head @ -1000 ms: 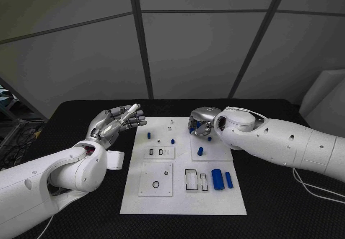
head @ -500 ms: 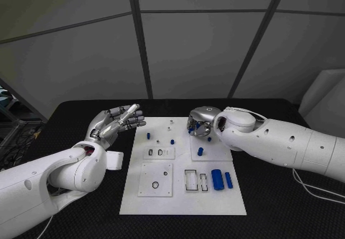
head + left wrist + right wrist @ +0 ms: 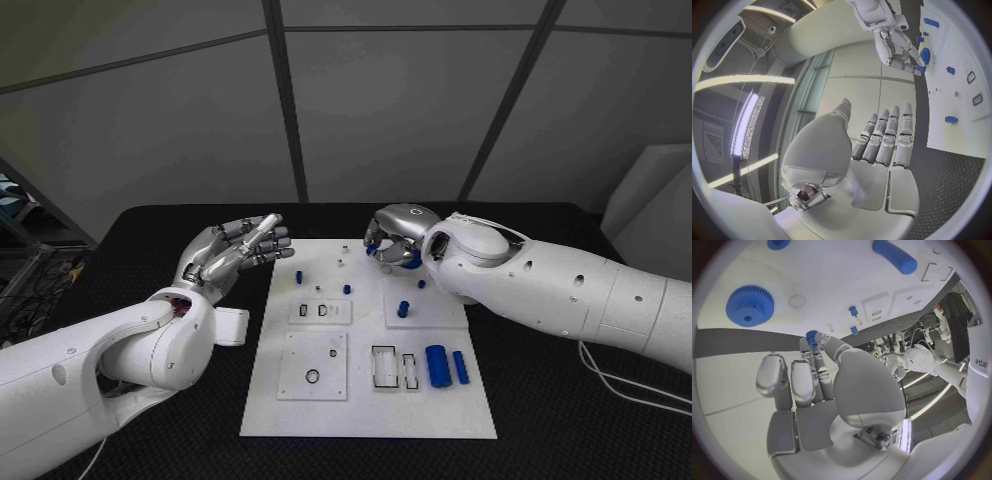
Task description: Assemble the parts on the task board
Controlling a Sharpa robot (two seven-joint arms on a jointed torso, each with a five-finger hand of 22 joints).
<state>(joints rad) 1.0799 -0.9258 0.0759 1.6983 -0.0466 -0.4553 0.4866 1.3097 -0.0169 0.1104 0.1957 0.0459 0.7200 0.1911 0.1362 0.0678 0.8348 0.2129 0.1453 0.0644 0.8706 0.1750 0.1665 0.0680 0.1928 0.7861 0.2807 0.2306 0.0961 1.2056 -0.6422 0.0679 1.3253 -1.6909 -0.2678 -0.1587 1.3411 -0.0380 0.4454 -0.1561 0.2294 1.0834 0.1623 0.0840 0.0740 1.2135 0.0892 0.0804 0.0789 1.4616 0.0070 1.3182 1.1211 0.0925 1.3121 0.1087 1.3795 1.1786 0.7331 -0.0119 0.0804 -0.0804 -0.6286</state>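
Raised slightly off the white plastic task board (image 3: pixel 368 400) since a second ago: right hand (image 3: pixel 392 240), pinching a small blue gear (image 3: pixel 812 336) at its fingertips, presumably for insertion. Held aside above the black counter (image 3: pixel 144 250), clear of the work: left hand (image 3: pixel 235 250), fingers straight and close together, holding nothing.

The left hand (image 3: pixel 879 145) is held up, palm flat, the fingers (image 3: pixel 903 142) straight and close side by side, with nothing in them. Beyond the fingertips lies the white task board (image 3: pixel 967 55) on the black table (image 3: pixel 948 175). Several small blue parts (image 3: pixel 951 119) lie spread on the board (one near the board's edge, others further away). Across the board the right hand (image 3: pixel 904 52) reaches down, its fingertips at a round blue gear (image 3: pixel 925 55).
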